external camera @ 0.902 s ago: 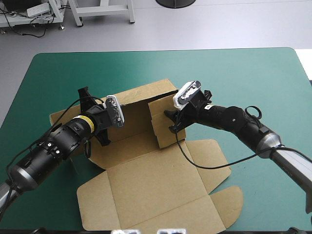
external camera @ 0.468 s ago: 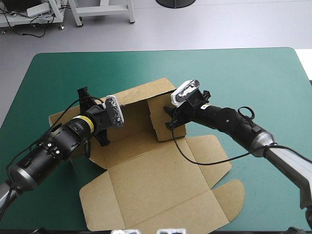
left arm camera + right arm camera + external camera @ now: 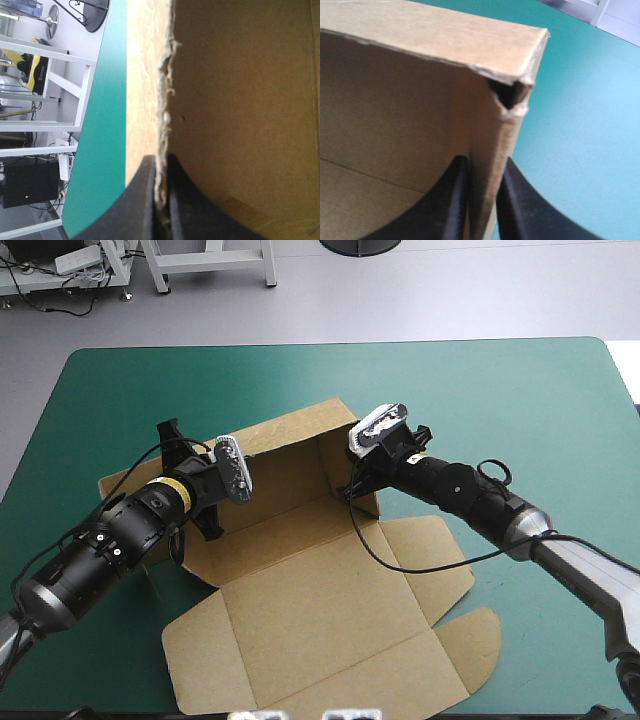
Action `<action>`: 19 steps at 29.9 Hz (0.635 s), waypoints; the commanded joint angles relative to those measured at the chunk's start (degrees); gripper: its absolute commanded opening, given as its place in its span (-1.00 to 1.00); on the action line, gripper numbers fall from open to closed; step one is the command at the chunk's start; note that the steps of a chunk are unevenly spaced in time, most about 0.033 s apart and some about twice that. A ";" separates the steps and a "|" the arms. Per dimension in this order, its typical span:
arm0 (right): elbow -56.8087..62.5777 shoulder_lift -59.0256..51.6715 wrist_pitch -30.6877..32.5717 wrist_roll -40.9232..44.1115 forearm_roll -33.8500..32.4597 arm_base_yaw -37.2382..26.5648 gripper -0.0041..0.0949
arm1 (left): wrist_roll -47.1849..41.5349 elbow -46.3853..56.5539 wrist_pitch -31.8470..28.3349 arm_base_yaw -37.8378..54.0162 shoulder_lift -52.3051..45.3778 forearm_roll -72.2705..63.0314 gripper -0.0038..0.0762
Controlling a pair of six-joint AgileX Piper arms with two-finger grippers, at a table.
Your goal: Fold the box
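Observation:
The brown box (image 3: 320,625) lies near the middle of the teal-green table, its back wall (image 3: 285,445) raised and its lid panel flat toward the front edge. My left gripper (image 3: 215,508) is near the middle of the back wall. In the left wrist view it (image 3: 161,200) is shut on the wall's ragged edge (image 3: 165,100). My right gripper (image 3: 352,488) holds the right side wall (image 3: 345,455), which stands upright. The right wrist view shows this gripper (image 3: 482,200) pinching that wall just below its folded corner (image 3: 512,95).
A flat side flap (image 3: 120,485) of the box spreads toward the table's left edge, and a rounded tuck flap (image 3: 480,632) lies at the front right. Bare teal-green cover (image 3: 520,410) stretches to the right and along the far edge.
The right side wall has swung from leaning inward over the base to standing upright at the box's right end, carried by my right gripper. The left arm has barely moved.

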 commanded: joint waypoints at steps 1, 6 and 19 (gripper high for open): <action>-2.06 -2.11 1.06 -0.33 0.42 1.01 -0.95 | -1.48 -0.82 -0.06 -0.37 -0.60 -2.36 -0.92; -2.06 -2.11 1.83 -0.05 1.05 1.01 -0.95 | -1.48 -0.82 -0.06 -0.37 -0.60 -2.36 -0.92; -2.06 -2.11 1.70 1.61 1.18 1.01 -0.95 | -2.11 -2.95 4.18 -4.50 -1.52 -2.62 -0.20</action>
